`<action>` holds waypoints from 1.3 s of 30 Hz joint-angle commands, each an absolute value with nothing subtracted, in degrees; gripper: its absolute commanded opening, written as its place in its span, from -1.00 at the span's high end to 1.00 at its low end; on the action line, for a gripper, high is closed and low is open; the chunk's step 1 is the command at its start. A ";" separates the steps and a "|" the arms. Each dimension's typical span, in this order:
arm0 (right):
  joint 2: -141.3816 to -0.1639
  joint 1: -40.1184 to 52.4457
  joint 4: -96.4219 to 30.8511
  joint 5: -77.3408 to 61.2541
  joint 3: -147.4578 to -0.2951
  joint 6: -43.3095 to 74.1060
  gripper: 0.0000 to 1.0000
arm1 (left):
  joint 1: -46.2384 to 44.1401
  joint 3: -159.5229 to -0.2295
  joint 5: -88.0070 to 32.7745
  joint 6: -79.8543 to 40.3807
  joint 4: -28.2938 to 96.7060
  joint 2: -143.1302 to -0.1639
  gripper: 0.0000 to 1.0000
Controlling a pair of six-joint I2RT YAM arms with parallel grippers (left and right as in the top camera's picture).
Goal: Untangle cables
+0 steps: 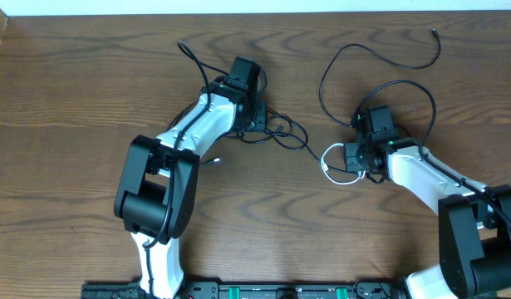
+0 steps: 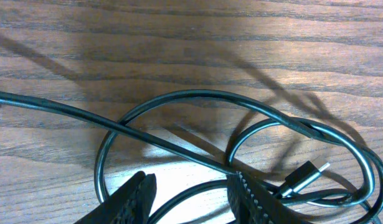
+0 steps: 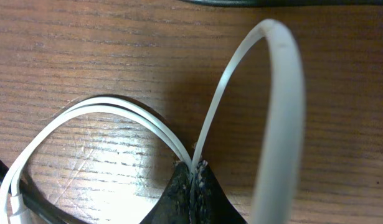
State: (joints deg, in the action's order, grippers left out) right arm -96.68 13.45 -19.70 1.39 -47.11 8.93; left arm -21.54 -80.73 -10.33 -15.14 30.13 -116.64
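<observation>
The right gripper (image 3: 196, 169) has jaws pinched together on the smooth, looping white cord (image 3: 284, 93). The left gripper (image 2: 190, 194) has ridged jaws apart, straddling the glossy black cord (image 2: 207, 94).

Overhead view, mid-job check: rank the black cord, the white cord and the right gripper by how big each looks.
1. black cord: the widest spread by far, though it is thin.
2. right gripper: it looks clearly bigger than the small white loop.
3. white cord: just the small white loop.
</observation>
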 commanded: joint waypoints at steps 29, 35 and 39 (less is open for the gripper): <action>-96.55 -34.04 -24.75 2.57 -67.92 8.75 -0.64 | -21.54 -80.44 -9.78 -14.66 30.30 -117.60 0.13; -97.03 -33.30 -30.96 2.33 -67.64 15.20 -0.88 | -21.54 -80.44 -9.80 -14.66 30.33 -117.60 0.13; -106.98 -33.45 -32.42 4.38 -67.59 15.20 -0.89 | -21.56 -80.44 -9.78 -14.66 30.33 -117.60 0.13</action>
